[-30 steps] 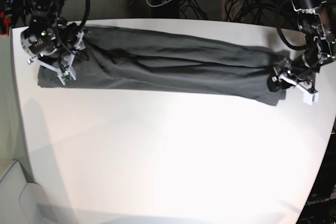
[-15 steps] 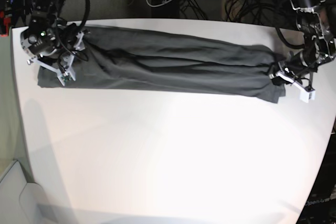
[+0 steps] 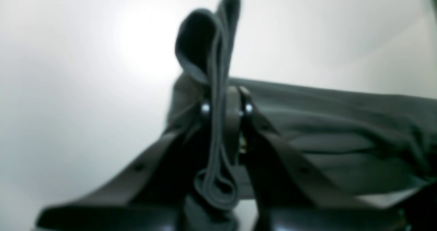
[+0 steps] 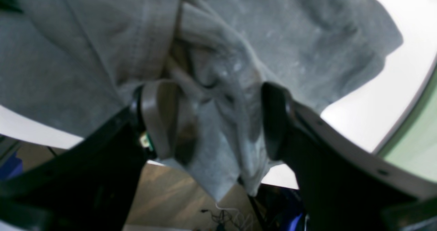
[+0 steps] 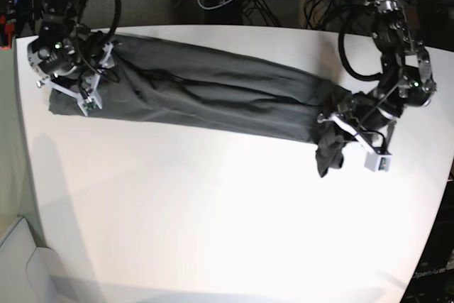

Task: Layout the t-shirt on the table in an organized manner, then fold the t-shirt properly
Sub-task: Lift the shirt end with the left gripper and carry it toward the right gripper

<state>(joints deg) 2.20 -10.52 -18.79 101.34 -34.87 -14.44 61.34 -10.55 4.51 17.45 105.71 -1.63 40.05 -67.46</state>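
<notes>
Base view: the t-shirt [image 5: 213, 94] lies as a long bunched band across the far part of the counter [image 5: 213, 211], running from the far corner on the view's left toward the view's right edge. It is not spread flat; long creases run down its length. The left end effector [image 5: 352, 131], on the view's right, is clamped on the shirt's end. A bunch of fabric hangs below it and droops toward the counter. The right end effector [image 5: 84, 84], on the view's left, sits over the other end of the shirt.

Left wrist view (blurred): the fingers [image 3: 245, 108] are nearly together w/ a doubled fold of t-shirt [image 3: 218, 87] pinched between them. The rest of the shirt trails off to the right on the counter [image 3: 68, 70].

Right wrist view: jaws stand wide. Fabric [image 4: 239, 53] bulges between the fingers [image 4: 160, 118], but they are not pressed onto it, so treat this end as not gripped.

Risks, as judged from here:
- If you pull w/ the left arm only, the free end may drag and the whole band may slide instead of opening out.
- The left pinch holds several layers; spreading from it could leave the shirt twisted.
- The shirt's right-arm end is near the counter edge; slack fabric could slip over it.
</notes>
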